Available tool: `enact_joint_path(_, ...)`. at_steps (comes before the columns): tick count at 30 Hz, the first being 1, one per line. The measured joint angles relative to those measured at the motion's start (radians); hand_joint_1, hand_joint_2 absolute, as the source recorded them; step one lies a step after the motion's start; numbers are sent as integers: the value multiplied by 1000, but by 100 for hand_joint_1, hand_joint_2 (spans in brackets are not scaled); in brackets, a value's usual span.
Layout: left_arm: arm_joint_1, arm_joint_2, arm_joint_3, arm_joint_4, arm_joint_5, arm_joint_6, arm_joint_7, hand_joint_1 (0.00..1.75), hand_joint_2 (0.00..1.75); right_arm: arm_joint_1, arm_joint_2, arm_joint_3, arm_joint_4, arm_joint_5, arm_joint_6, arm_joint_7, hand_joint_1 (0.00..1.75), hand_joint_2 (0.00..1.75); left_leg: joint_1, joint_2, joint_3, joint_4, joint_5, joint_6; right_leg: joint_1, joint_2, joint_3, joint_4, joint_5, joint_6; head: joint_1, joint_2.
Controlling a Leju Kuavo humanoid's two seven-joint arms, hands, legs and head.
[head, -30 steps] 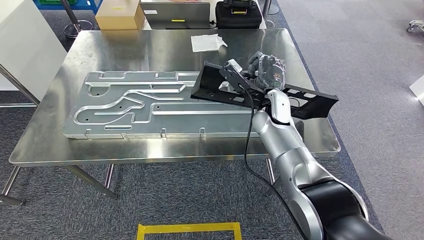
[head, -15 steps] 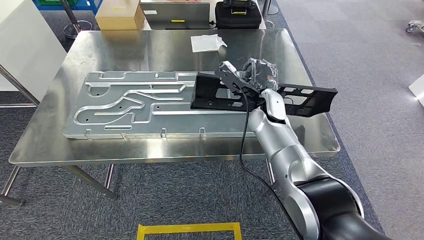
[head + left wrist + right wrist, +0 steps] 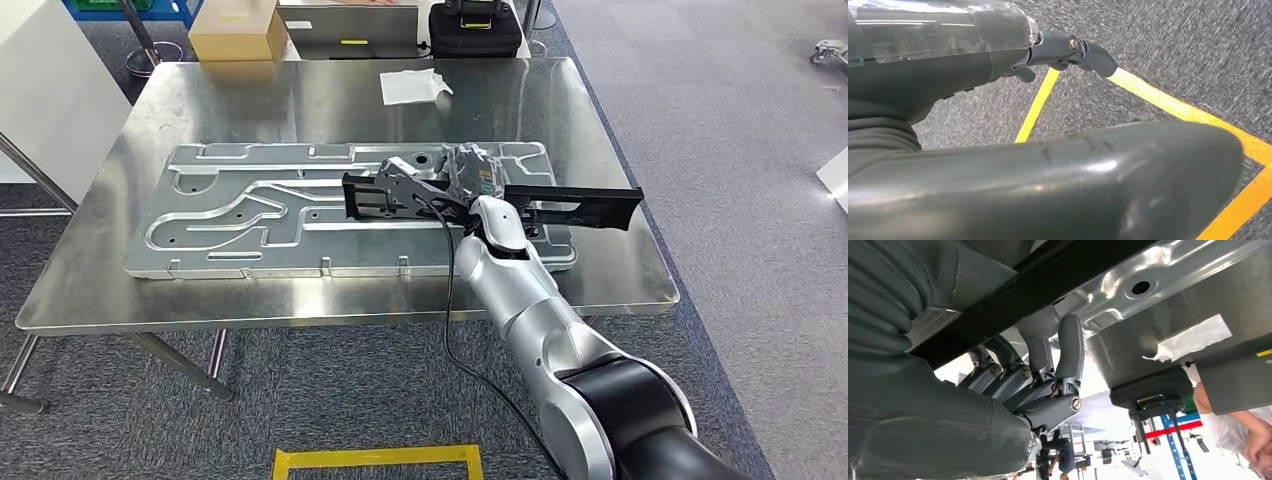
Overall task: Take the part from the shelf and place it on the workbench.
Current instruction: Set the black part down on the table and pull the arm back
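Note:
A long black part [image 3: 570, 203] hangs level over the steel workbench [image 3: 300, 95], its length running left to right above the right end of the grey machined plate [image 3: 260, 215]. My right hand [image 3: 470, 172] grips it near its middle. In the right wrist view the fingers [image 3: 1068, 355] curl around the black part [image 3: 1058, 270], with the plate [image 3: 1158, 275] behind them. My left hand [image 3: 998, 55] hangs over grey carpet with yellow floor tape [image 3: 1168, 105], fingers [image 3: 1088, 52] loosely extended and holding nothing.
A white cloth [image 3: 413, 86] lies at the back of the bench. Behind the bench stand a cardboard box [image 3: 238, 30], a grey laptop [image 3: 348, 32] and a black case [image 3: 475, 28]. Yellow tape [image 3: 378, 459] marks the floor in front. A person's arm [image 3: 1248, 425] appears beyond the bench.
My right hand has carried the black part to the left and levelled it, from over the bench's right side to above the right end of the machined plate.

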Motion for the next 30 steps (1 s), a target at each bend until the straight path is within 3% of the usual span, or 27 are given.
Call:
enact_joint_path(11, 0, -1, 9, 0, -6, 15, -2, 0, 0, -8, 1, 10, 49, 73, -59, 43, 175, 175, 0, 0, 3, 0, 0, 0, 0, 0, 3, 0, 0, 0, 0, 0)
enact_joint_path(30, 0, -1, 22, 0, -8, 25, -12, 0, 0, 87, 36, 41, 70, 66, -101, -86, 175, 175, 2, 10, 23, -1, -7, -6, 1, 11, 19, -1, -3, -6, 0, 0)
